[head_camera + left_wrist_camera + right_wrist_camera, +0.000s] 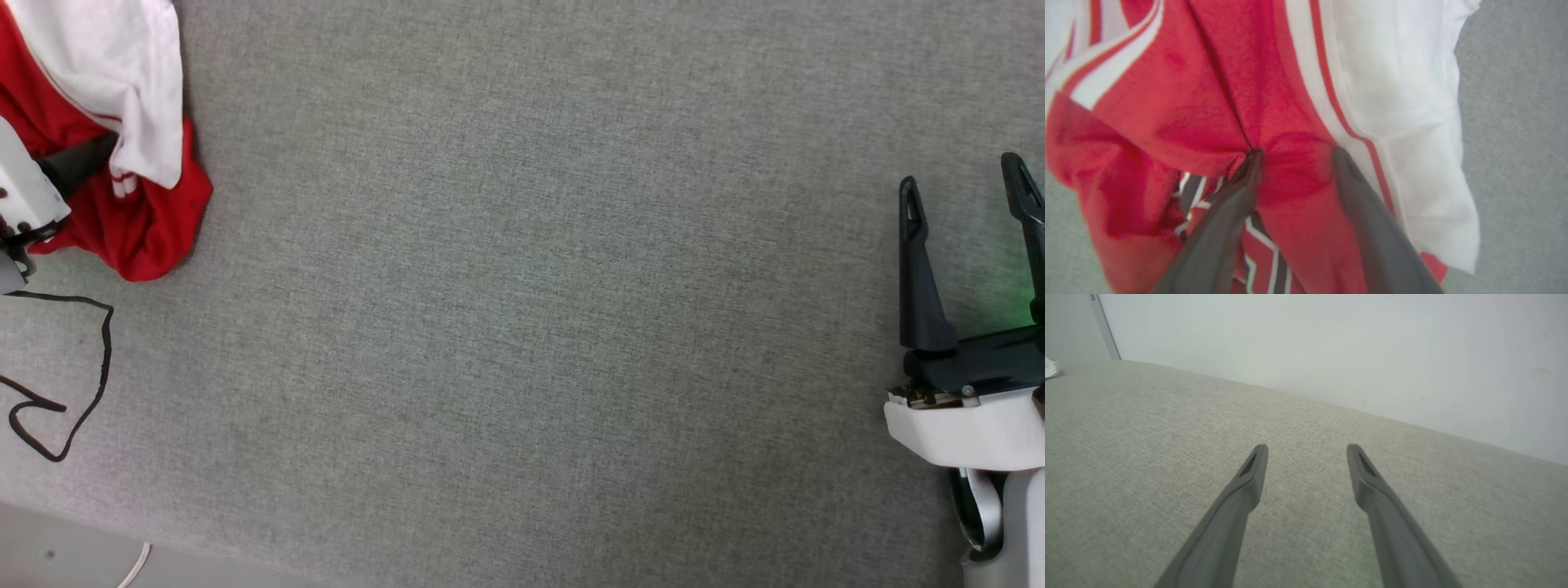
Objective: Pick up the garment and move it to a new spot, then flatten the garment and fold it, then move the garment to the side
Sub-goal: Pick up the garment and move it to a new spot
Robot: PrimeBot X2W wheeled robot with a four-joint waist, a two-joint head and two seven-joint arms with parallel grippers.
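Red garment (139,237) bunched, cut off top-left — left gripper (1294,153) tips seemingly buried

Left: garment (147,237), cable (108,343); grey surface (531,286) elsewhere open

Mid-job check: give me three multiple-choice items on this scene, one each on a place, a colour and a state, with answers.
1. Where in the head view is the garment?
A. upper left corner
B. centre
C. lower right
2. What colour is its sleeve?
A. black
B. white
C. blue
3. How is the right gripper?
A. shut on cloth
B. shut, empty
C. open over the grey surface

Answers:
1. A: it lies bunched at the upper left.
2. B: the sleeve shows white in the left wrist view.
3. C: its fingers stand apart, nothing between.
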